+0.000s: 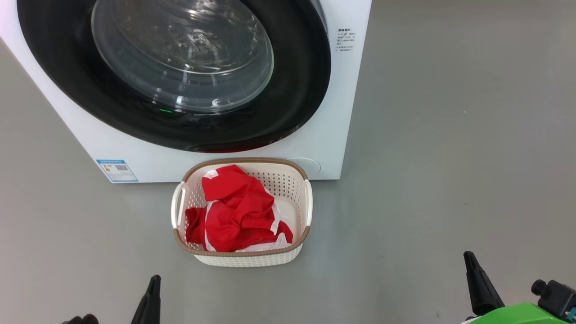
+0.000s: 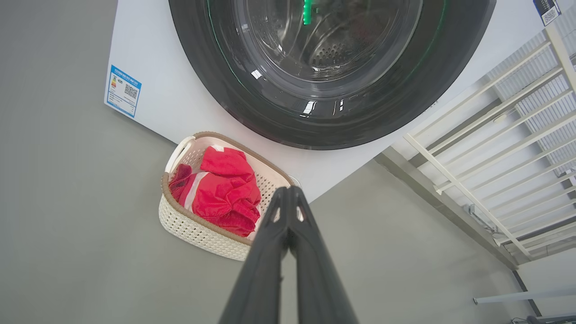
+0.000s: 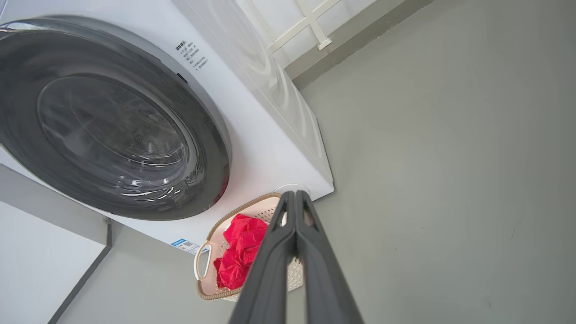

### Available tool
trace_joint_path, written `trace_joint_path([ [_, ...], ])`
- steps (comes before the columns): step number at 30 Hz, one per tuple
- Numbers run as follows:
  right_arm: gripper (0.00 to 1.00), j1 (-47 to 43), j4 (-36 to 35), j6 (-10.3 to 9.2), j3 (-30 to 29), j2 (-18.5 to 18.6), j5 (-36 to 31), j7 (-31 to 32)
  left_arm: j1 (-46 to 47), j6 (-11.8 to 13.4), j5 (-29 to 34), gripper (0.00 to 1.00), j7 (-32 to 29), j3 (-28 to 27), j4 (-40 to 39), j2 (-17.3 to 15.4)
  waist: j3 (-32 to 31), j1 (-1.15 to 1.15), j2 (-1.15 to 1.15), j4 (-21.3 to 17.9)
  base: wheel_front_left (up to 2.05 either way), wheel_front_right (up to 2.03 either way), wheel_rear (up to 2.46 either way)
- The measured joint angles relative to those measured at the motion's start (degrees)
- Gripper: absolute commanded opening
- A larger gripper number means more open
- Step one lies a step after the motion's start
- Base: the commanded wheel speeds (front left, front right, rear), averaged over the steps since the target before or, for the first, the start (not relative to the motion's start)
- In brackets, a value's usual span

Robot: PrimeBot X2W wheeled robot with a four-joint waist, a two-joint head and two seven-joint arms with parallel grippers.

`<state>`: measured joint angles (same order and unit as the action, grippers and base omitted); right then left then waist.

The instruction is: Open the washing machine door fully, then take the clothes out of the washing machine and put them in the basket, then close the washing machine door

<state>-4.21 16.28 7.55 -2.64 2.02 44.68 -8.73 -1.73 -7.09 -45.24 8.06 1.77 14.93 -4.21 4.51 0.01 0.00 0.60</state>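
The washing machine (image 1: 344, 112) stands ahead with its black-rimmed washing machine door (image 1: 180, 67) lying flat against the front. The cream basket (image 1: 245, 161) sits on the floor right below the door, with the red, white-trimmed clothes (image 1: 234, 211) heaped inside. My left gripper (image 1: 154, 281) is shut and empty, low on the near left of the basket. Shut and empty too, my right gripper (image 1: 469, 257) is farther off on the near right. In the left wrist view the gripper (image 2: 288, 191) points at the basket (image 2: 193, 229) and clothes (image 2: 220, 193). The right wrist view's gripper (image 3: 294, 195) points past the basket (image 3: 202, 265).
Grey floor (image 1: 450, 157) spreads wide to the right of the machine. A blue label (image 1: 117, 170) marks the machine's lower left corner. A white railing (image 2: 495, 135) runs behind the machine, and a white wall panel (image 3: 40, 252) stands beside it.
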Motion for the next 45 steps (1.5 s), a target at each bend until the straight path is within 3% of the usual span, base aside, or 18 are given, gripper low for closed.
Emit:
trace_joint_path([
  [45, 0.0, 3.6, -0.36, -0.01, -0.78, 1.12, 26.94, 6.94, 2.33, 0.0, -26.29, 0.0, -6.8, -2.13, 0.09, 0.08, -2.37, 0.0, 0.0, -0.33, 0.0, 0.0, 0.0],
])
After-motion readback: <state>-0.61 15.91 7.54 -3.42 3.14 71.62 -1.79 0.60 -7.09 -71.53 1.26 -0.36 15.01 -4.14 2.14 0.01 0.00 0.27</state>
